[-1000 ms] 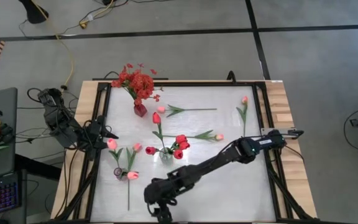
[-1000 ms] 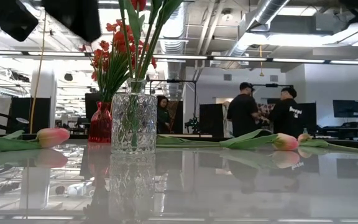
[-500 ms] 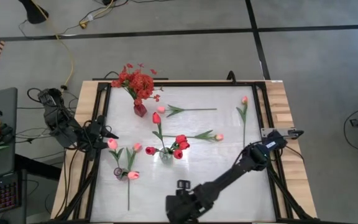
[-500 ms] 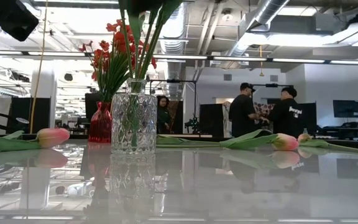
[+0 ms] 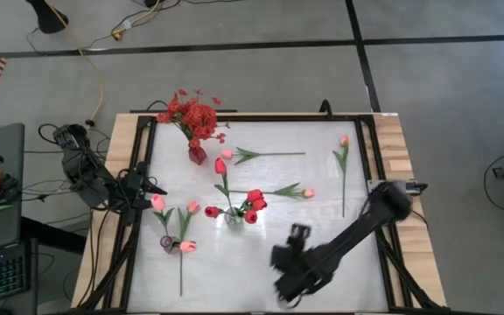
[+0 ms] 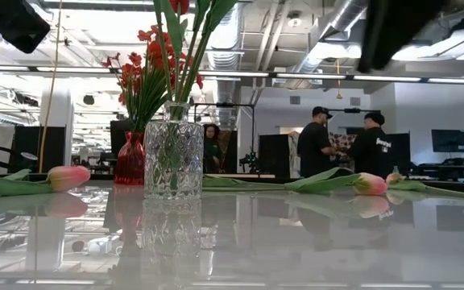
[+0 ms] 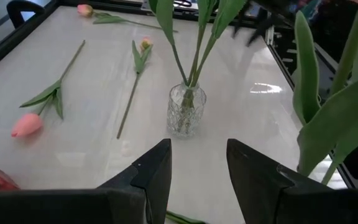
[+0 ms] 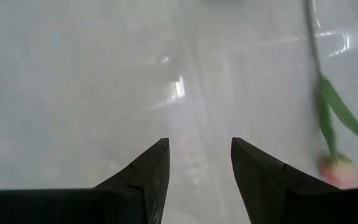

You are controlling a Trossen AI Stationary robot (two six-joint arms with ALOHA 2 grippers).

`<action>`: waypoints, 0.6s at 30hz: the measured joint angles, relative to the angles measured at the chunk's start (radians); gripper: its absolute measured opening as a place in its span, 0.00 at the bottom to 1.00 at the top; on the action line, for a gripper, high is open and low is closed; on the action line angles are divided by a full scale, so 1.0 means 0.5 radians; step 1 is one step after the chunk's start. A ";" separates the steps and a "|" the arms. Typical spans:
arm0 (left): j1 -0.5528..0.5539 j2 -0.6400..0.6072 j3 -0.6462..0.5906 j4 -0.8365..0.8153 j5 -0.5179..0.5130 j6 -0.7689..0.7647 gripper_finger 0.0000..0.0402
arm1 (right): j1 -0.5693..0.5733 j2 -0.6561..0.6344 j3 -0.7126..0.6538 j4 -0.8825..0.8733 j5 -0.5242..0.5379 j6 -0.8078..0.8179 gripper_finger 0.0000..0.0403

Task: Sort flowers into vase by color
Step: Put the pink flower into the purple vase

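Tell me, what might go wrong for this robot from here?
The right gripper hangs empty, fingers apart, near the table's front edge; reaching toward the loose pink tulips could take its arm close to the clear glass vase of red tulips and tip it. Thin stems lying flat may slip its fingers.

four cameras: one overhead, one at table height, one on each wrist

the high view looks straight down from far up, with the whole white table [image 5: 261, 262] at frame centre and floor all round. the low view sits at tabletop level, very near the clear glass vase [image 6: 173, 150] left of centre, facing level across into the room where people [image 6: 316, 143] stand right of centre. the left wrist view looks down and forward past its own fingers [image 7: 156, 174] at that same clear glass vase [image 7: 186, 111], mid-frame. the right wrist view hangs close over bare tabletop, a pink tulip [image 8: 339, 169] at lower right.
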 joint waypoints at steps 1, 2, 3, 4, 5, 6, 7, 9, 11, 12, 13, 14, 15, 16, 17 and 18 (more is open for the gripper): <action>0.000 0.000 0.000 0.000 -0.005 0.000 0.35 | -0.012 -0.138 -0.212 0.133 0.011 0.020 0.49; 0.000 -0.001 0.000 0.000 -0.016 -0.002 0.35 | -0.028 -0.282 -0.425 0.287 0.012 0.027 0.49; 0.000 -0.001 0.000 0.000 -0.028 -0.011 0.35 | -0.046 -0.424 -0.636 0.466 0.018 0.027 0.49; 0.000 -0.001 0.000 0.000 -0.040 -0.021 0.35 | -0.070 -0.557 -0.845 0.637 0.018 0.023 0.49; 0.000 -0.001 0.000 0.000 -0.044 -0.030 0.35 | -0.095 -0.675 -1.018 0.813 0.018 -0.005 0.49; 0.000 -0.001 0.000 0.000 -0.045 -0.033 0.35 | -0.130 -0.805 -1.206 0.992 0.024 -0.059 0.49; 0.000 -0.001 0.000 0.000 -0.045 -0.036 0.35 | -0.171 -0.918 -1.366 1.160 0.024 -0.116 0.49; 0.000 -0.001 0.000 0.001 -0.050 -0.053 0.35 | -0.279 -1.107 -1.620 1.468 0.017 -0.265 0.49; 0.000 -0.001 0.000 0.002 -0.069 -0.078 0.35 | -0.416 -1.227 -1.810 1.678 -0.013 -0.415 0.49; 0.000 -0.001 0.000 0.002 -0.086 -0.092 0.35 | -0.500 -1.262 -1.880 1.765 -0.070 -0.503 0.49; 0.000 -0.001 0.000 0.003 -0.104 -0.107 0.35 | -0.587 -1.283 -1.929 1.849 -0.138 -0.591 0.49; 0.000 -0.001 0.000 0.002 -0.120 -0.119 0.35 | -0.668 -1.293 -1.966 1.927 -0.205 -0.677 0.49; 0.000 -0.001 0.000 0.003 -0.133 -0.126 0.35 | -0.754 -1.296 -1.984 1.968 -0.268 -0.761 0.49; 0.000 -0.001 0.000 0.004 -0.145 -0.131 0.35 | -0.833 -1.287 -1.986 1.992 -0.330 -0.845 0.49; 0.000 -0.001 0.000 0.005 -0.151 -0.137 0.35 | -0.904 -1.264 -1.980 2.029 -0.395 -0.932 0.49; 0.000 -0.001 0.000 0.005 -0.155 -0.141 0.35 | -0.972 -1.239 -1.973 2.062 -0.446 -1.022 0.49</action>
